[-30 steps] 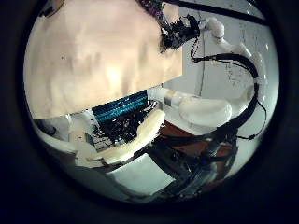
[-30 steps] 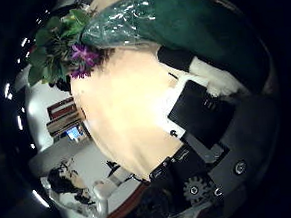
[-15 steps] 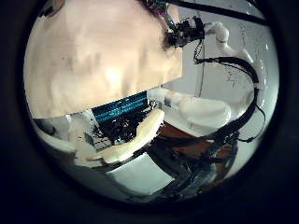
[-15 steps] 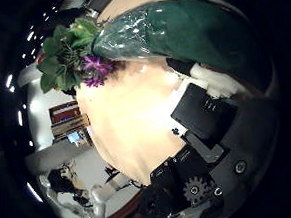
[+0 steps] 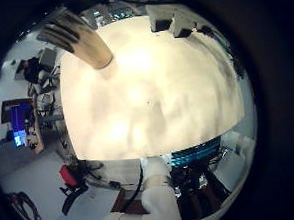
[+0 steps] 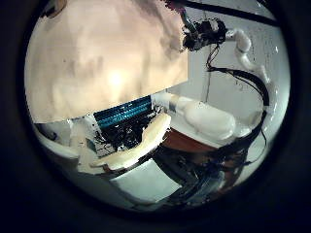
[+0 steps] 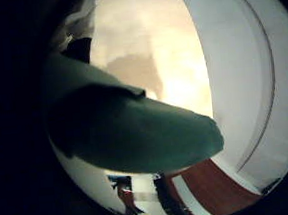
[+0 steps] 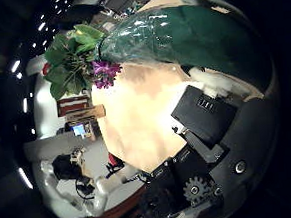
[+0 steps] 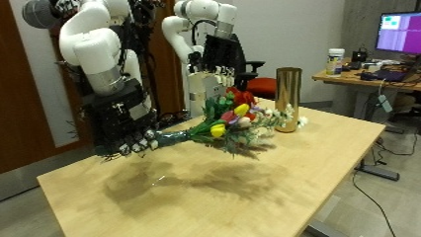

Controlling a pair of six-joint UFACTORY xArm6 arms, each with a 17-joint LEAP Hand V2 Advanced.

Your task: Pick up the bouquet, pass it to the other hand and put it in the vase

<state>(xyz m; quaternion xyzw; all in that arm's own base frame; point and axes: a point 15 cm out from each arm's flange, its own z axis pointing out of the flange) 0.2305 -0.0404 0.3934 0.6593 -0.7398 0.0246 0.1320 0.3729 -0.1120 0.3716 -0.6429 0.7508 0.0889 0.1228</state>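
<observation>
In the outside view my right hand (image 9: 126, 136) is shut on the dark green wrapped stem of the bouquet (image 9: 237, 123). It holds the bouquet nearly level above the light wooden table (image 9: 198, 193), with the yellow, purple and pink flowers pointing at the tall brass vase (image 9: 287, 99). The vase stands upright at the table's far side. My left hand (image 9: 207, 94) hangs behind the flowers with relaxed fingers, holding nothing. The right thumb side view shows the wrap (image 8: 181, 36) and the flowers (image 8: 82, 58).
A desk with a monitor (image 9: 399, 35) and small items stands beyond the table on the vase side. In the left thumb side view the right hand (image 6: 206, 34) shows past the table's edge (image 6: 180, 73).
In the left thumb side view the right hand with the bouquet has moved farther from the table's edge. The bouquet stays gripped and more of its flowers show in the right thumb side view.
</observation>
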